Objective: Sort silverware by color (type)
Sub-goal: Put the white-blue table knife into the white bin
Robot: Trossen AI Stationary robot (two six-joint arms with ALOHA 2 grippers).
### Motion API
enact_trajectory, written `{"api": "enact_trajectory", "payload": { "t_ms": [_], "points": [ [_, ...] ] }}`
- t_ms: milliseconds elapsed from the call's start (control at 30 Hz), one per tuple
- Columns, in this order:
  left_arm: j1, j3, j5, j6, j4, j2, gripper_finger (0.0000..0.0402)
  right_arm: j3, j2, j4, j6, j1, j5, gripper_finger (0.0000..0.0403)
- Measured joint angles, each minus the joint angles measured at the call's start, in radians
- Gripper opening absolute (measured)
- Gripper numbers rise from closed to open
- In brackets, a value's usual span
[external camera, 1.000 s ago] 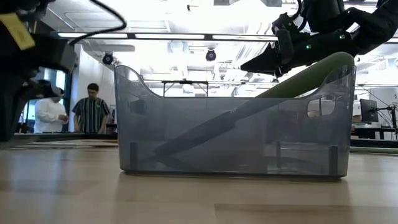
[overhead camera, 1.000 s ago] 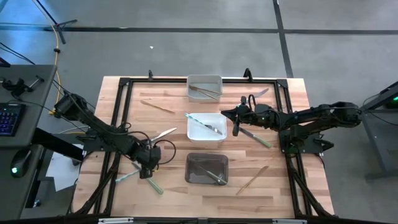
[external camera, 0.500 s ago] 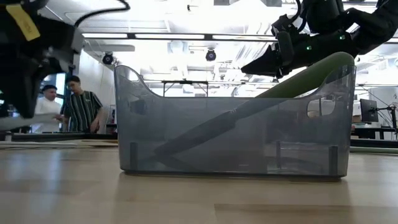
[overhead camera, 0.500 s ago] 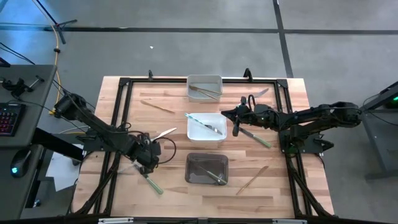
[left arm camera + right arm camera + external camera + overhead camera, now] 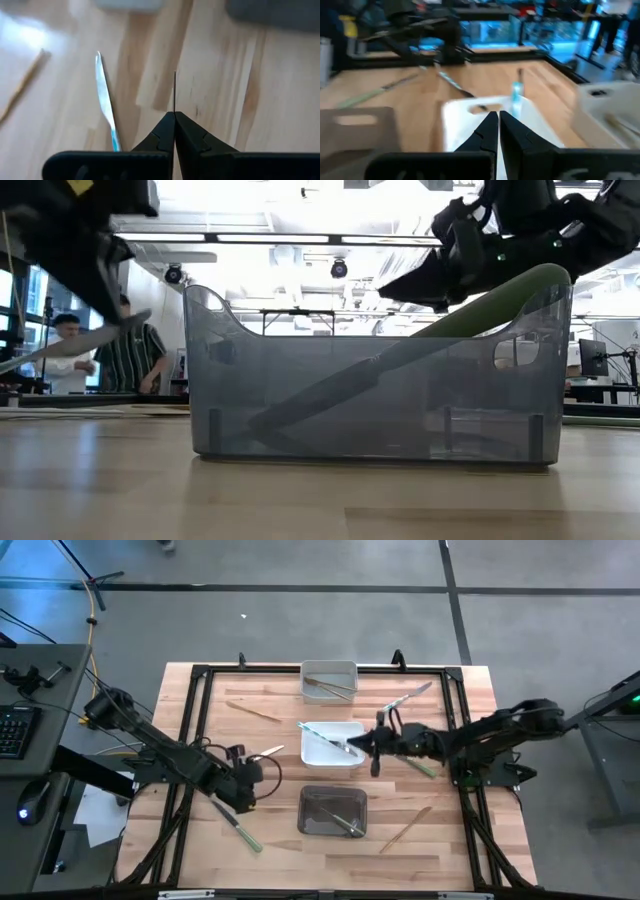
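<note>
My left gripper (image 5: 247, 792) is over the table's left-middle and shut on a light-blue-handled knife (image 5: 80, 340), which shows edge-on in the left wrist view (image 5: 174, 92). My right gripper (image 5: 374, 747) is at the right rim of the white bin (image 5: 312, 752), shut and empty. A light-blue piece (image 5: 325, 734) lies in that bin. Loose on the wood lie a pale knife (image 5: 265, 753), green-handled pieces (image 5: 243, 833) (image 5: 418, 765), tan ones (image 5: 252, 710) (image 5: 405, 828) and one more (image 5: 412, 693). My left gripper pinches the knife between its two fingers from above; its thin edge (image 5: 174, 107) stands out past the fingertips. The knife is clear of the table and tilted, with its grey end (image 5: 30, 355) higher. My right gripper holds nothing.
A clear bin (image 5: 329, 668) at the far edge holds tan pieces. A dark grey bin (image 5: 310, 825) near the front holds a green-handled piece, which leans against its wall (image 5: 500, 305). A black frame (image 5: 190, 690) rims the table. People stand in the room behind (image 5: 70, 365).
My left gripper has risen and moved a little toward the far right, taking the light-blue-handled knife off the table; the green-handled piece beside it stayed put. My right gripper, still shut and empty, has moved mainly toward the front, at the white bin.
</note>
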Motion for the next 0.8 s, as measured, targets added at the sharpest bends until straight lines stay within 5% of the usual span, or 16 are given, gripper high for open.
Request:
{"api": "enact_trajectory", "payload": {
  "t_ms": [233,433,800],
  "points": [
    [0.0,0.0,-0.146,0.02,0.065,-0.116,0.0,0.075,0.177,0.162,0.029,0.074,0.009,0.0016],
    [0.0,0.0,-0.268,0.123,0.181,-0.187,0.0,0.232,0.316,0.152,0.05,0.102,-0.006,0.009],
    [-0.001,0.0,-0.35,0.277,0.294,-0.223,0.0,0.532,0.503,-0.052,0.083,0.093,-0.064,0.0194]
  ]
}}
